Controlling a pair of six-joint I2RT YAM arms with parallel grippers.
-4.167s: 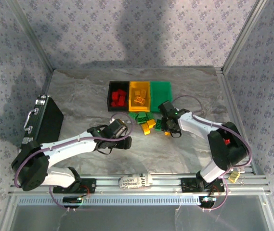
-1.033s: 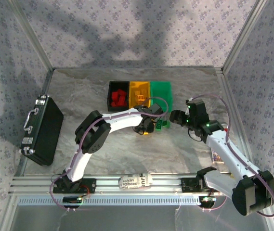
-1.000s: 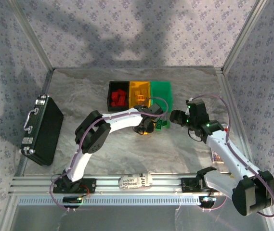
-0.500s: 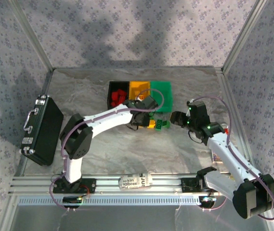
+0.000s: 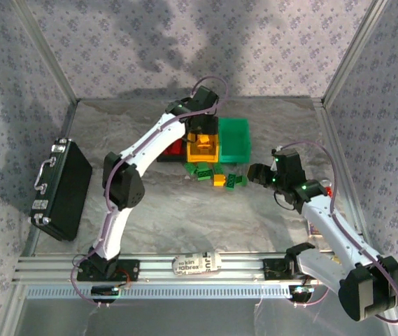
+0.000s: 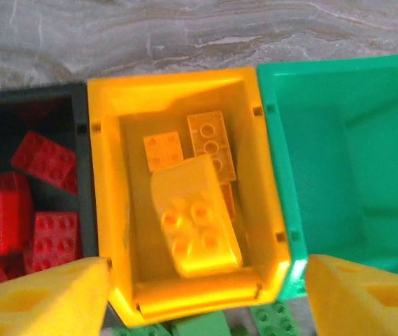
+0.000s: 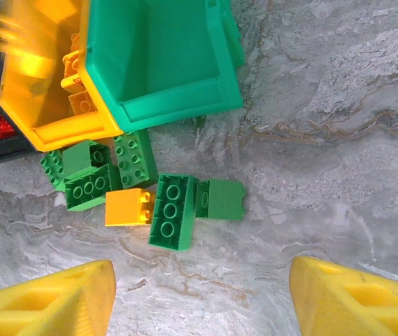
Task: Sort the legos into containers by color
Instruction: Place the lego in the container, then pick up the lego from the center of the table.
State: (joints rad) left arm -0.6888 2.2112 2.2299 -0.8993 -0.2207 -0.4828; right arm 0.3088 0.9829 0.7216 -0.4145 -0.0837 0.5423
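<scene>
The three joined containers sit at the table's middle back: black (image 6: 80,105), orange-yellow (image 6: 108,210) and green (image 6: 345,140), the green one holding nothing. My left gripper (image 6: 205,301) hovers open over the orange-yellow bin, where a sloped yellow brick (image 6: 195,217) lies on other yellow bricks. Red bricks (image 6: 45,161) fill the black bin. In front of the bins lie loose legos: a long green brick (image 7: 174,210), a small green one (image 7: 221,199), more green ones (image 7: 90,178) and a yellow brick (image 7: 125,208). My right gripper (image 7: 199,301) hangs open just right of that pile (image 5: 219,175), nothing between its fingers.
A large black case (image 5: 62,189) with a metal handle lies at the left edge. Bare marble tabletop (image 5: 185,217) stretches between the pile and the arm bases. Metal frame posts (image 5: 352,56) and patterned walls close in the back and sides.
My left gripper lifted from the pile back over the orange-yellow bin and opened; the sloped yellow brick now lies in that bin. The right arm has risen and its gripper has opened wider.
</scene>
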